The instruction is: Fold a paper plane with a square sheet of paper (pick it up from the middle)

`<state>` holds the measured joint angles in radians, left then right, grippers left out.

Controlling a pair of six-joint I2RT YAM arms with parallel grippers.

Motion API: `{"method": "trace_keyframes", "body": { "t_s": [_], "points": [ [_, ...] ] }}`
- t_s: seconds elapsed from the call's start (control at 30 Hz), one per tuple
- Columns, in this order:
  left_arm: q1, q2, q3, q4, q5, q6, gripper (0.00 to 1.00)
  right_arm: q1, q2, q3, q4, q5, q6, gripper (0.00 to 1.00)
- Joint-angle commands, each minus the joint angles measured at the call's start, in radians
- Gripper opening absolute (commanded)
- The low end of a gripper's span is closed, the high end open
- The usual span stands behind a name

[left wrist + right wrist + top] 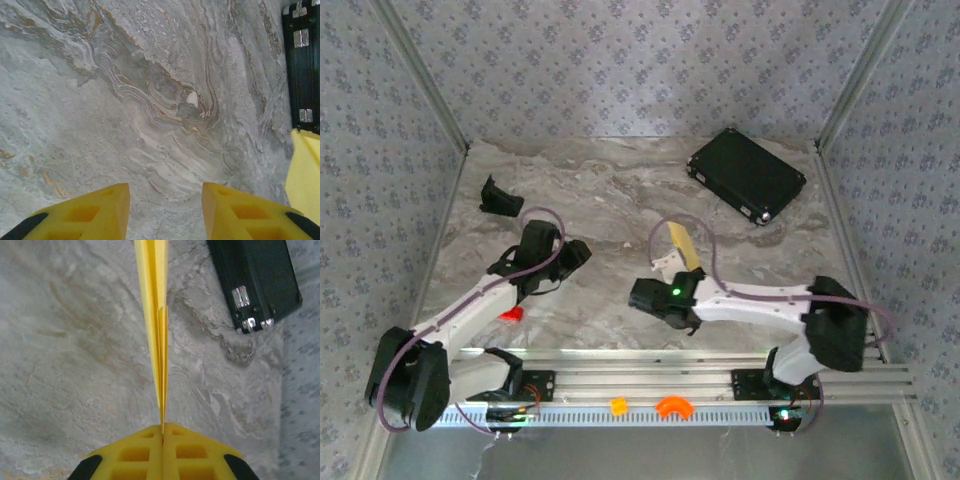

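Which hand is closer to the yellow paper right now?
Right. The right hand is shut on the paper; the left hand hangs open above the table, apart, to the paper's left.

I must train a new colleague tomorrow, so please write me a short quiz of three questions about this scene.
1. Multiple choice: what does the right pincer hold?
A) nothing
B) a folded yellow paper
C) a pen
2. True or false: the left pincer is shut on the paper.
3. Fill in: the black case lies near the far ____ corner of the table.

Key:
1. B.
2. False. Its jaws stand apart with nothing between them.
3. Right.
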<state>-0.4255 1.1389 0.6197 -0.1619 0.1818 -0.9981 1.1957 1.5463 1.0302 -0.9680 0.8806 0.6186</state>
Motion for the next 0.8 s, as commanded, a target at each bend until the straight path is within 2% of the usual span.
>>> {"method": "trace_keyframes", "body": {
  "t_s": [0.0,0.13,0.23,0.37,0.4,0.43,0.47,0.63,0.77],
  "points": [
    [0.02,-0.04,-0.004,-0.033,-0.03,-0.012,0.45,0.046,0.113,0.063,-0.063,0.039,-0.06,0.06],
    [0.037,-0.062,-0.016,-0.048,-0.035,-0.01,0.46,0.097,0.216,0.08,0.088,-0.117,-0.209,0.08],
    [0.044,-0.077,-0.027,-0.052,-0.033,-0.011,0.47,0.115,0.27,0.114,0.125,-0.194,-0.218,0.09],
    [0.05,-0.087,-0.036,-0.053,-0.032,-0.013,0.48,0.115,0.291,0.154,0.16,-0.293,-0.221,0.17],
    [0.051,-0.085,-0.035,-0.054,-0.031,-0.014,0.48,0.113,0.282,0.154,0.176,-0.314,-0.221,0.22],
    [0.05,-0.084,-0.035,-0.051,-0.029,-0.014,0.49,0.111,0.264,0.154,0.196,-0.328,-0.213,0.37],
    [0.051,-0.08,-0.036,-0.047,-0.024,-0.014,0.49,0.106,0.243,0.149,0.219,-0.349,-0.206,0.44],
    [0.051,-0.064,-0.041,-0.019,0.0,-0.016,0.5,0.01,0.084,0.06,0.357,-0.559,-0.167,0.46],
    [0.05,-0.035,-0.047,0.026,0.047,-0.017,0.5,-0.14,-0.05,-0.074,0.555,-0.854,-0.116,0.47]
  ]
}}
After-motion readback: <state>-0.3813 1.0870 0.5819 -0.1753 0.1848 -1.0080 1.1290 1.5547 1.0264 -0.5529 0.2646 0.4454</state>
